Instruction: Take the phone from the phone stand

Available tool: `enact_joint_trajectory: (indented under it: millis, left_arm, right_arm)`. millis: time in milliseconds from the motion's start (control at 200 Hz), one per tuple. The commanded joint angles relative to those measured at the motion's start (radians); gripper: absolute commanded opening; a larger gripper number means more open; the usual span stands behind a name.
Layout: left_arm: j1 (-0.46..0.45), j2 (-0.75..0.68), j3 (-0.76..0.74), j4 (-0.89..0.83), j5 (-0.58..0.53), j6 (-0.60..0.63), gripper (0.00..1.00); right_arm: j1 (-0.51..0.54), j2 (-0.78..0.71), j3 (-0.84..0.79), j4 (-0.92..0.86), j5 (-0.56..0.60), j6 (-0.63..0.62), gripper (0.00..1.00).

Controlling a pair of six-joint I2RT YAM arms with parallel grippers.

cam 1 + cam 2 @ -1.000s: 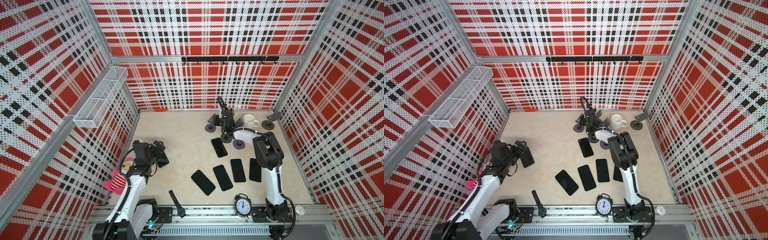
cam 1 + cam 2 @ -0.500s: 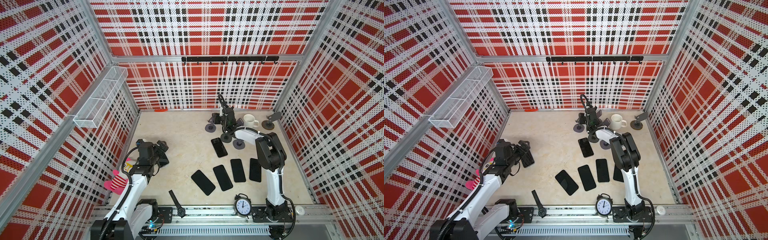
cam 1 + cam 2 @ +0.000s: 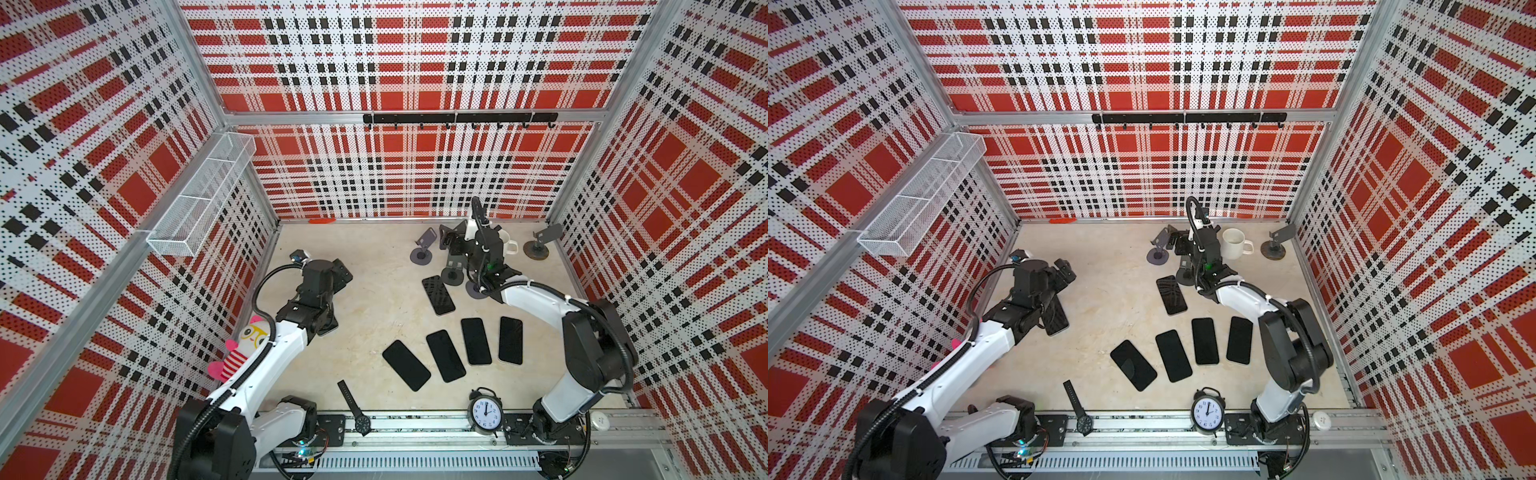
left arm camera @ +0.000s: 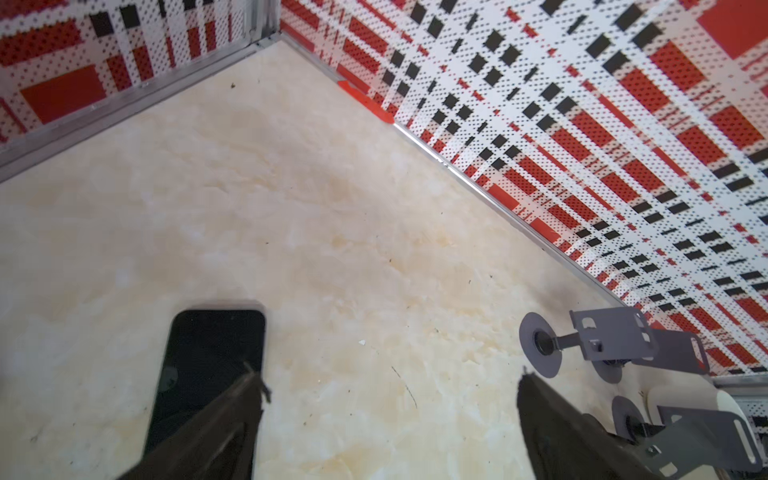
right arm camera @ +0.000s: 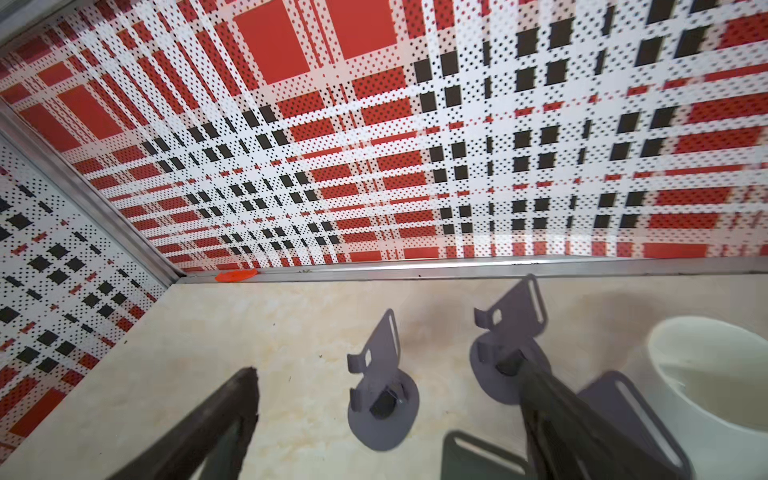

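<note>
Left fingers (image 4: 224, 424) and right fingers (image 5: 216, 419) were wide and empty, the phone (image 3: 438, 295) lay off its stand (image 3: 452, 275); next, pull back.

The left arm (image 3: 963, 357) hides most of what looks like a phone (image 3: 1059, 323); an edge crops the mug (image 5: 715, 374).

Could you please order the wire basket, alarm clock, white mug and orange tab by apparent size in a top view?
1. wire basket, clearly largest.
2. alarm clock: clearly larger than the mug; the clock stands nearer the camera.
3. white mug.
4. orange tab, smallest.
</note>
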Motion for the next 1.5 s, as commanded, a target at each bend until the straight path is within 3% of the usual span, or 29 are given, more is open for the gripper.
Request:
enact_joint_trajectory:
  millis: [0, 135, 210, 271, 376, 496, 621, 777, 917, 1057, 1127, 1157, 1238, 1293, 1363, 1428, 1498]
  left_arm:
    - [-0.065, 0.030, 0.024, 0.073, -0.195, 0.117, 0.98]
    - [-0.172, 0.076, 0.019, 0.212, -0.269, 0.267, 0.98]
    - [-0.206, 0.101, -0.010, 0.305, -0.314, 0.342, 0.98]
    - [-0.210, 0.114, -0.038, 0.387, -0.305, 0.446, 0.98]
    - [-0.209, 0.074, -0.133, 0.546, -0.286, 0.518, 0.98]
    - [-0.159, 0.002, -0.285, 0.766, -0.243, 0.603, 0.98]
    - [-0.009, -0.035, -0.378, 0.860, -0.137, 0.619, 0.98]
    - [0.176, -0.006, -0.525, 1.099, 0.054, 0.675, 0.98]
    - [0.195, 0.084, -0.598, 1.256, 0.138, 0.798, 0.98]
    - [0.238, 0.185, -0.647, 1.426, 0.245, 0.769, 0.98]
    - [0.258, 0.254, -0.656, 1.532, 0.263, 0.742, 0.98]
    - [0.263, 0.283, -0.648, 1.550, 0.258, 0.734, 0.98]
    - [0.280, 0.341, -0.619, 1.547, 0.270, 0.719, 0.98]
    - [0.297, 0.372, -0.605, 1.548, 0.282, 0.704, 0.98]
    - [0.323, 0.411, -0.585, 1.543, 0.306, 0.676, 0.98]
    - [0.334, 0.438, -0.579, 1.569, 0.321, 0.664, 0.98]
    - [0.340, 0.439, -0.575, 1.562, 0.315, 0.656, 0.98]
  right_arm:
    - [-0.008, -0.157, -0.174, 0.189, 0.126, -0.043, 1.00]
    - [-0.015, -0.360, -0.436, 0.374, 0.171, -0.132, 1.00]
    - [-0.016, -0.462, -0.507, 0.311, 0.234, -0.176, 1.00]
    - [-0.025, -0.529, -0.554, 0.254, 0.317, -0.187, 1.00]
    - [-0.074, -0.640, -0.642, 0.154, 0.380, -0.158, 1.00]
    - [-0.151, -0.748, -0.750, 0.073, 0.374, -0.144, 1.00]
    - [-0.211, -0.790, -0.863, 0.160, 0.383, -0.224, 1.00]
    - [-0.287, -0.652, -0.972, 0.477, 0.230, -0.340, 1.00]
    - [-0.305, -0.438, -0.948, 0.640, 0.119, -0.374, 1.00]
    - [-0.331, -0.268, -0.878, 0.747, 0.083, -0.360, 1.00]
    - [-0.346, -0.243, -0.790, 0.606, 0.026, -0.320, 1.00]
    - [-0.354, -0.205, -0.782, 0.658, -0.038, -0.320, 1.00]
    - [-0.361, -0.096, -0.759, 0.689, -0.009, -0.296, 1.00]
    - [-0.372, 0.015, -0.785, 0.895, -0.009, -0.297, 1.00]
    - [-0.372, -0.057, -0.766, 0.727, -0.011, -0.277, 1.00]
    - [-0.372, -0.001, -0.769, 0.827, 0.004, -0.288, 1.00]
    - [-0.375, -0.037, -0.748, 0.721, 0.009, -0.265, 1.00]
